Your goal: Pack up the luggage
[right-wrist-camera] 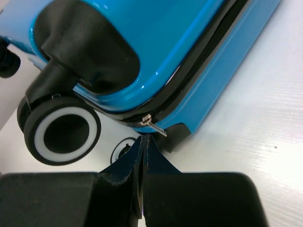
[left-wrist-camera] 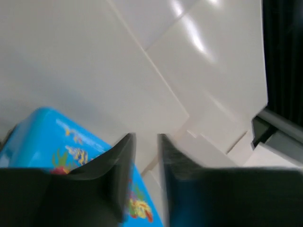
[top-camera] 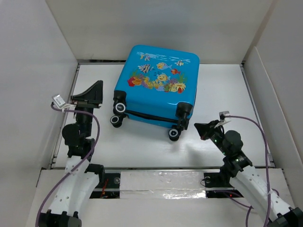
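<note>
The luggage [top-camera: 158, 78] is a bright blue suitcase with a fish print. It lies flat and closed at the middle back of the table, with its black wheels [top-camera: 174, 134] facing the arms. My left gripper [top-camera: 98, 85] hovers just left of it with its jaws a narrow gap apart and nothing between them [left-wrist-camera: 146, 139]. The case top shows below it in the left wrist view [left-wrist-camera: 42, 137]. My right gripper [top-camera: 197, 126] is shut and empty. Its tips [right-wrist-camera: 144, 138] are just short of the metal zipper pull [right-wrist-camera: 155, 126] on the case's black zipper seam, beside the right wheel [right-wrist-camera: 61, 135].
White walls enclose the table [top-camera: 142, 151] on the left, back and right. A taped strip [top-camera: 161, 184] runs along the near edge between the arm bases. Each arm trails a purple cable [top-camera: 97, 132].
</note>
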### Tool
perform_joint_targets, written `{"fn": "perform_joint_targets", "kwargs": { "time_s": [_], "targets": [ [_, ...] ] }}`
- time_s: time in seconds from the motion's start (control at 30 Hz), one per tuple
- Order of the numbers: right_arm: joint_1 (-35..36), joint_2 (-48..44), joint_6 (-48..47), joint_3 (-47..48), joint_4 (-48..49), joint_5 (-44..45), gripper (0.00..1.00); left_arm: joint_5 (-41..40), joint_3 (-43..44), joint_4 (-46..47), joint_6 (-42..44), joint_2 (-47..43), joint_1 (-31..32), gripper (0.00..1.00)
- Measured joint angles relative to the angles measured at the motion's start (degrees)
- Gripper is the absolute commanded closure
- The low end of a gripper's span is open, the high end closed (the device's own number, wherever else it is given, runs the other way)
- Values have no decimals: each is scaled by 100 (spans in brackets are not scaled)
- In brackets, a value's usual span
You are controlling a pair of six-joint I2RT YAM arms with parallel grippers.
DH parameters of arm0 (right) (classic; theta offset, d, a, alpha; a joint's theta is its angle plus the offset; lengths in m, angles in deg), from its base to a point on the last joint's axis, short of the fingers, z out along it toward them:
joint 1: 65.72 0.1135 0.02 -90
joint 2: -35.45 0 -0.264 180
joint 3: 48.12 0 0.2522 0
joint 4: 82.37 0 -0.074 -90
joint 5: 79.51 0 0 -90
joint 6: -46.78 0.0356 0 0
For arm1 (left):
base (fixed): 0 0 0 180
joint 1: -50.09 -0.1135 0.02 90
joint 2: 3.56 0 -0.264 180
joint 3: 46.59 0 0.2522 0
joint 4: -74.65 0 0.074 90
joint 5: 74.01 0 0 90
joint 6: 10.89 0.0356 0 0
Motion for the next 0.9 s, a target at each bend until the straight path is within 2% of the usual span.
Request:
{"fn": "perform_joint_targets", "kwargs": {
  "time_s": [0.07,0.17,0.27,0.47,0.5,0.6,0.63,0.73,0.9],
  "targets": [
    [103,17,-4,0,-120,28,100,420,413,369,33,422,0,100],
    [229,234,-2,0,-160,52,100,807,887,575,247,990,245,100],
    [472,483,-24,0,-101,160,100,817,1213,385,708,1482,986,100],
    [955,568,-251,66,-177,400,100,96,1622,-212,1827,2295,2688,100],
    [1036,476,-282,63,-173,435,87,-94,1620,-293,2026,2376,3025,100],
    [1180,280,-326,59,4,509,65,-612,1563,-415,2509,2616,3862,100],
    [1215,282,-363,57,103,581,65,-835,1467,-433,2656,2706,4179,100],
    [1257,586,-505,57,317,839,65,-1027,1110,-498,2787,2804,4618,96],
    [1200,1392,-678,66,671,1067,66,-992,507,-595,2761,2966,4723,94]
  ]
}}
